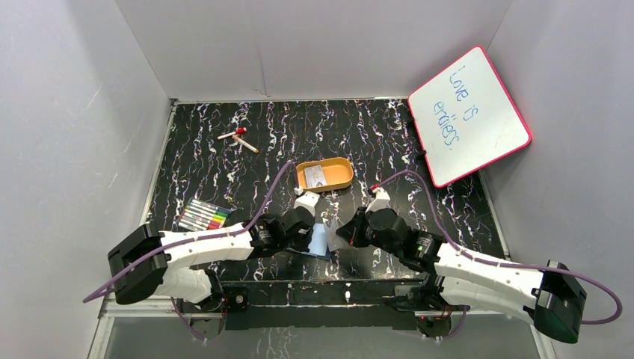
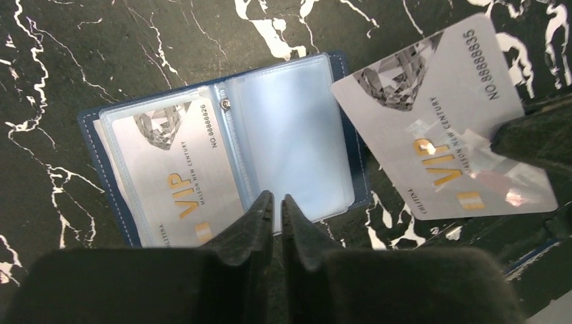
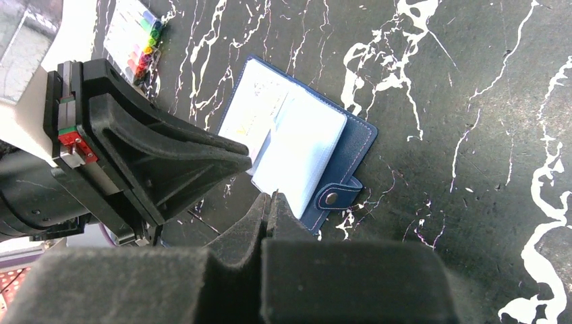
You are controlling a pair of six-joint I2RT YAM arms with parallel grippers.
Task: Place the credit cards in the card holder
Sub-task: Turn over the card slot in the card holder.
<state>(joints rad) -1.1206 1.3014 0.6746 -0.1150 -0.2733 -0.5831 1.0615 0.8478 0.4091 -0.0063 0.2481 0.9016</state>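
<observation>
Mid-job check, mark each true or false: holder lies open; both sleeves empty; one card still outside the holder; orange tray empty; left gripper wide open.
The card holder lies open on the table: true.
Both its sleeves are empty: false; the sleeved card fills the left-hand sleeve in the left wrist view.
The loose card is outside the holder, overlapping its right edge: true.
The orange tray is empty: false; the tray card lies in it.
The left gripper is wide open: false; its fingers are nearly together.
</observation>
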